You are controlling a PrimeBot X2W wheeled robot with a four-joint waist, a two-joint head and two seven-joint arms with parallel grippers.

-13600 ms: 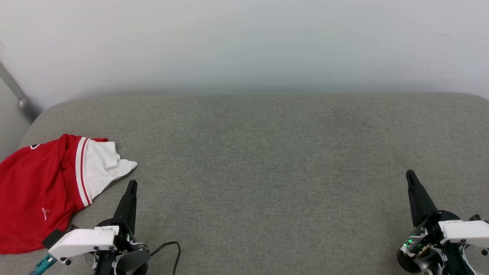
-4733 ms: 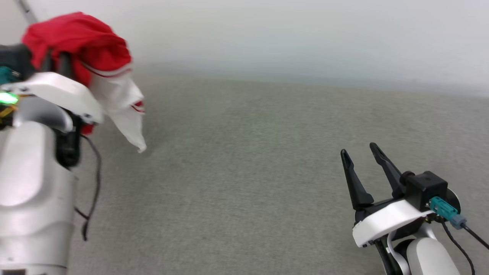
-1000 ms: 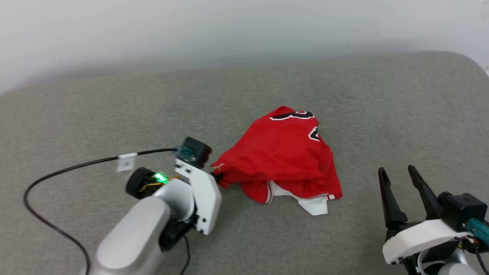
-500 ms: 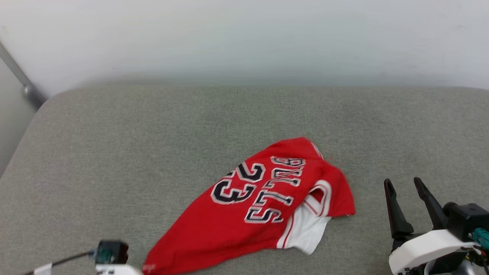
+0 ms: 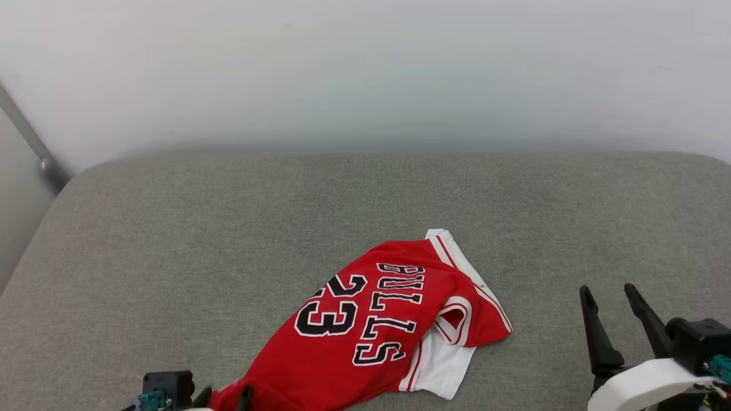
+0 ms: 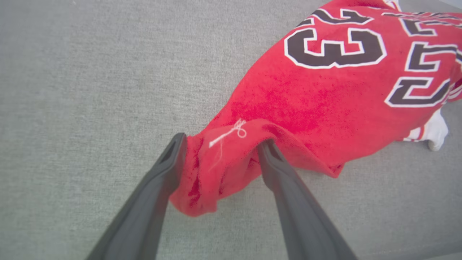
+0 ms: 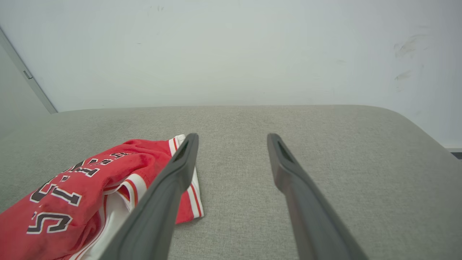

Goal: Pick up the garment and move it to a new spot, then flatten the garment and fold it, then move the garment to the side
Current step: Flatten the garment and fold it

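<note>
The garment, a red jersey with a black "BULLS 23" print and white sleeves, lies crumpled and print-up at the near middle of the grey cushion. My left gripper is at the bottom edge, at the garment's near left corner. In the left wrist view its fingers stand wide apart, open, with the bunched hem corner and its small white mark lying between them on the garment. My right gripper is open and empty, right of the garment. The right wrist view shows this gripper with the garment to its left.
A pale wall rises behind the cushion. A grey metal bar slants down beside the cushion's far left corner. The cushion's right edge curves off near the wall. Bare cushion spreads to the left, beyond and to the right of the garment.
My left gripper, shut on the hem a second ago, has dragged the garment toward me, spread it print-up and now stands open around that corner. The right gripper has opened.
</note>
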